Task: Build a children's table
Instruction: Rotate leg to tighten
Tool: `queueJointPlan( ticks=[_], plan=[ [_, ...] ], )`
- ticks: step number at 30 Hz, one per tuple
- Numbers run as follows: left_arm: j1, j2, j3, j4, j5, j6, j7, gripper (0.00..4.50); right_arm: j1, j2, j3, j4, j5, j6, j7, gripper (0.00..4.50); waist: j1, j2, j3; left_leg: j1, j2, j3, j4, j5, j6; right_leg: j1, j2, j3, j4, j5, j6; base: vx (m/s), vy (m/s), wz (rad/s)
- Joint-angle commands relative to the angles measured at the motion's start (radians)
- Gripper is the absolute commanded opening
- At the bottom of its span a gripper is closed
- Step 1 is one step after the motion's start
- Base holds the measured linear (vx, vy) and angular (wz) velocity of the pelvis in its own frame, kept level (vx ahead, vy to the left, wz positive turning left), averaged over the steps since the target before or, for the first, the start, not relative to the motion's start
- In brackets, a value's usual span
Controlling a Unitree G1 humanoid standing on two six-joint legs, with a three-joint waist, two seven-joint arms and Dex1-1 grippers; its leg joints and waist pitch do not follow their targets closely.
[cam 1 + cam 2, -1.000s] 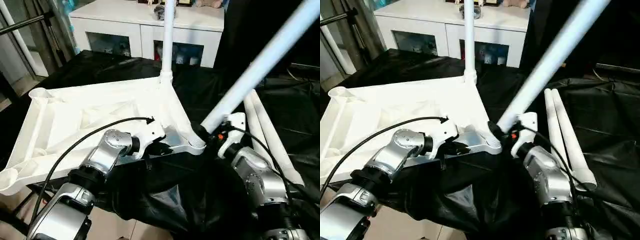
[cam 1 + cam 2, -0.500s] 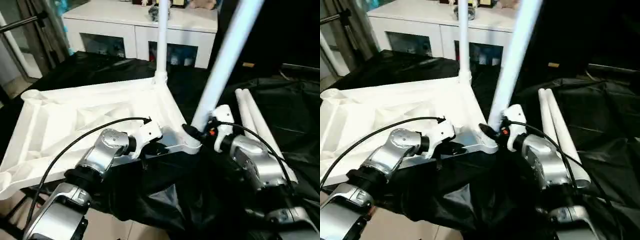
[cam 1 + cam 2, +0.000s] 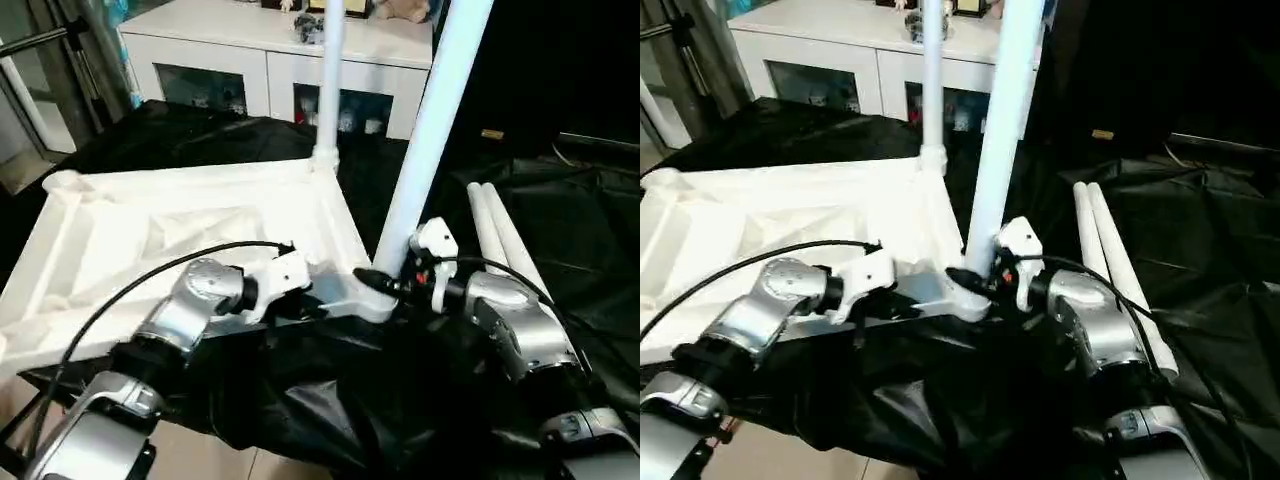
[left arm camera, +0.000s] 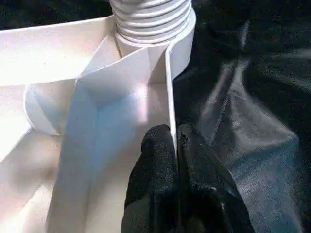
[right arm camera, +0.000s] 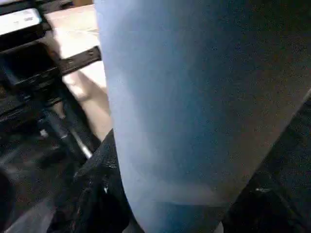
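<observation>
The children's table top (image 3: 150, 230) lies upside down on black cloth, ribbed side up. One white leg (image 3: 330, 80) stands upright in its far corner. My right gripper (image 3: 398, 282) is shut on a second leg (image 3: 430, 120) close to its base, and this leg rises almost upright from the near right corner socket (image 3: 372, 303). In the left wrist view its threaded end (image 4: 153, 19) sits in that socket. My left gripper (image 4: 175, 138) is shut on the top's thin rim wall just beside the socket. Two loose legs (image 3: 500, 250) lie side by side to the right.
A white glass-door cabinet (image 3: 250, 60) stands behind the work. The black cloth (image 3: 560, 200) spreads to the right and hangs over the front edge, with bare floor (image 3: 200, 465) below. A metal stand (image 3: 40, 40) is at the far left.
The leg in my right gripper has swung from a strong lean to the right to nearly upright in the socket. My left gripper has kept its hold on the rim. The camera shifted slightly.
</observation>
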Motion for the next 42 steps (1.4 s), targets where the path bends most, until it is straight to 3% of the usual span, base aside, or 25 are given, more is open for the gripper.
queueJointPlan(
  ticks=[1, 7, 11, 14, 16, 19, 21, 24, 25, 28, 33, 35, 40, 41, 42],
  plan=[
    [-0.006, 0.007, -0.027, -0.039, -0.022, -0.035, -0.078, 0.0, 0.063, -0.007, 0.081, 0.076, -0.036, 0.044, 0.049, 1.92, 0.007, 0.005, -0.035, -0.002, 0.031, -0.006, -0.068, -0.22, 0.04, 0.045, -0.081, 0.05, -0.083, -0.227, -0.182, 0.0, 0.0, 0.0],
    [-0.026, 0.012, -0.017, -0.013, -0.008, -0.036, -0.055, 0.0, 0.065, -0.006, 0.08, 0.084, -0.04, 0.017, 0.082, 1.92, 0.007, 0.005, -0.034, 0.0, 0.031, -0.007, -0.072, -0.252, 0.023, 0.044, -0.082, 0.051, -0.085, -0.253, -0.187, 0.0, 0.0, 0.0],
    [-0.042, -0.015, 0.006, 0.01, 0.003, 0.0, 0.023, 0.0, 0.047, 0.027, 0.064, 0.122, -0.076, 0.001, -0.026, 1.92, 0.006, 0.004, -0.029, 0.002, 0.031, -0.007, -0.075, -0.275, 0.017, 0.039, -0.083, 0.051, -0.092, -0.305, -0.176, 0.0, 0.0, 0.0],
    [-0.048, -0.045, 0.023, -0.011, -0.009, 0.068, 0.061, 0.0, 0.008, 0.066, 0.031, 0.2, -0.104, 0.003, -0.184, 1.92, -0.004, 0.004, -0.014, 0.018, 0.026, -0.017, -0.079, -0.399, -0.012, 0.026, -0.088, 0.045, -0.116, -0.573, -0.11, 0.0, 0.0, 0.0],
    [-0.052, -0.065, 0.027, -0.028, -0.007, 0.115, 0.092, 0.0, -0.019, 0.09, 0.009, 0.249, -0.113, 0.025, -0.281, 1.92, -0.009, 0.005, -0.016, 0.02, 0.025, -0.024, -0.079, -0.418, -0.019, 0.023, -0.091, 0.042, -0.124, -0.641, -0.081, 0.0, 0.0, 0.0],
    [-0.07, -0.118, 0.036, -0.048, 0.008, 0.212, 0.187, 0.0, -0.069, 0.136, -0.012, 0.33, -0.13, 0.053, -0.437, 1.92, -0.018, 0.015, -0.016, 0.014, 0.027, -0.03, -0.086, -0.428, -0.028, 0.029, -0.089, 0.036, -0.124, -0.589, -0.086, 0.0, 0.0, 0.0],
    [-0.074, -0.13, 0.038, -0.05, 0.011, 0.23, 0.206, 0.0, -0.078, 0.146, -0.017, 0.343, -0.128, 0.059, -0.462, 1.92, -0.018, 0.012, -0.017, 0.018, 0.026, -0.027, -0.085, -0.425, -0.023, 0.027, -0.086, 0.037, -0.124, -0.546, -0.102, 0.0, 0.0, 0.0],
    [-0.112, -0.244, 0.062, -0.039, 0.042, 0.366, 0.405, 0.0, -0.158, 0.219, -0.065, 0.449, -0.106, 0.106, -0.641, 1.92, -0.02, 0.018, -0.014, 0.023, 0.024, -0.023, -0.082, -0.436, -0.023, 0.021, -0.083, 0.04, -0.123, -0.509, -0.13, 0.0, 0.0, 0.0],
    [-0.114, -0.251, 0.063, -0.039, 0.043, 0.372, 0.415, 0.0, -0.163, 0.223, -0.067, 0.455, -0.105, 0.107, -0.65, 1.92, -0.021, 0.02, -0.015, 0.028, 0.025, -0.021, -0.08, -0.439, -0.028, 0.016, -0.082, 0.042, -0.121, -0.491, -0.141, 0.0, 0.0, 0.0],
    [-0.123, -0.303, 0.058, -0.026, 0.063, 0.399, 0.498, 0.0, -0.21, 0.269, -0.088, 0.513, -0.095, 0.113, -0.705, 1.92, -0.016, 0.021, -0.017, 0.018, 0.022, -0.018, -0.08, -0.408, -0.013, 0.024, -0.082, 0.044, -0.119, -0.444, -0.146, 0.0, 0.0, 0.0],
    [-0.115, -0.304, 0.048, -0.037, 0.073, 0.415, 0.508, 0.0, -0.224, 0.288, -0.09, 0.533, -0.1, 0.114, -0.715, 1.92, -0.008, 0.017, -0.02, 0.012, 0.021, -0.013, -0.08, -0.365, 0.001, 0.03, -0.082, 0.048, -0.113, -0.392, -0.151, 0.0, 0.0, 0.0],
    [-0.115, -0.294, 0.054, -0.046, 0.075, 0.433, 0.511, 0.0, -0.243, 0.304, -0.101, 0.563, -0.104, 0.102, -0.72, 1.92, -0.005, 0.021, -0.023, 0.013, 0.023, -0.012, -0.081, -0.343, 0.001, 0.03, -0.082, 0.05, -0.108, -0.362, -0.16, 0.0, 0.0, 0.0],
    [-0.118, -0.282, 0.057, -0.041, 0.077, 0.431, 0.51, 0.0, -0.26, 0.311, -0.112, 0.58, -0.108, 0.092, -0.724, 1.92, -0.008, 0.022, -0.02, 0.01, 0.021, -0.013, -0.083, -0.345, 0.002, 0.032, -0.082, 0.048, -0.113, -0.406, -0.147, 0.0, 0.0, 0.0],
    [-0.118, -0.28, 0.057, -0.041, 0.077, 0.43, 0.509, 0.0, -0.262, 0.312, -0.116, 0.581, -0.105, 0.091, -0.723, 2.27, -0.008, 0.02, -0.02, 0.01, 0.021, -0.013, -0.084, -0.346, 0.003, 0.032, -0.082, 0.047, -0.114, -0.414, -0.143, 0.0, 0.0, 0.0],
    [-0.118, -0.275, 0.057, -0.042, 0.076, 0.424, 0.506, 0.0, -0.269, 0.313, -0.129, 0.578, -0.095, 0.084, -0.721, 2.27, -0.009, 0.019, -0.019, 0.01, 0.021, -0.013, -0.084, -0.35, 0.004, 0.031, -0.083, 0.047, -0.117, -0.43, -0.138, 0.0, 0.0, 0.0]
  ],
)
